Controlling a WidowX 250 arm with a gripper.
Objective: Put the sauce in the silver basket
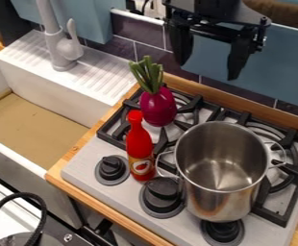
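Standing upright, labelled red bottle (pixel 139 143)

Pincer (pixel 206 71) cut off above, sink (pixel 47 113) cut off left, bottle label (pixel 141 166) unreadable

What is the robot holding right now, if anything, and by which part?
Nothing. The hand is open and empty, and the red sauce bottle stands on the stove.
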